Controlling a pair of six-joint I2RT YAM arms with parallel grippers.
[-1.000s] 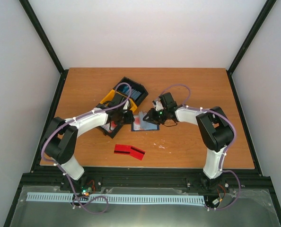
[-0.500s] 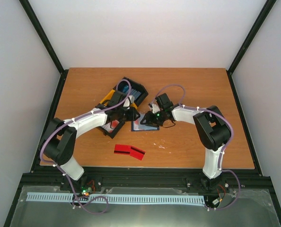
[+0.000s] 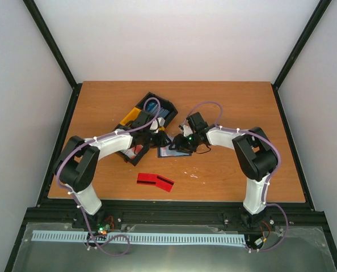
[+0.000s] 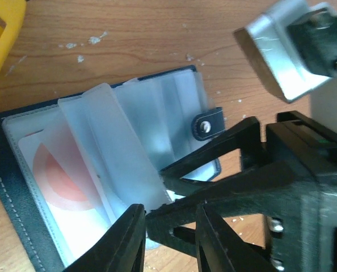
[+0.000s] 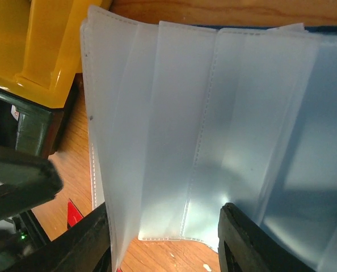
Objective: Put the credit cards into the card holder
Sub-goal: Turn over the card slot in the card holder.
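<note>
Wooden table [image 3: 236, 102], white walls [image 3: 174, 39]; left gripper [image 4: 169, 221] and right gripper [image 5: 165, 224] both parted over card holder [image 4: 140, 113].

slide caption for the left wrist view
Left end effector at the clear plastic sleeves of the open navy card holder

The surface [image 3: 231, 107] is warm orange-brown wood grain, flecked with pale crumbs. A credit card [image 3: 155, 181] on it is bright red with a dark stripe. The card holder [image 4: 18, 198] has a dark navy cover edged in pale stitching, frosted bluish-white sleeves and a navy snap tab [image 4: 207, 126] with a silver stud. Another card [image 4: 60, 181], seen through a sleeve, is white with a pinkish-red half-disc. The bin [image 5: 43, 51] beside it is bright yellow.
</note>
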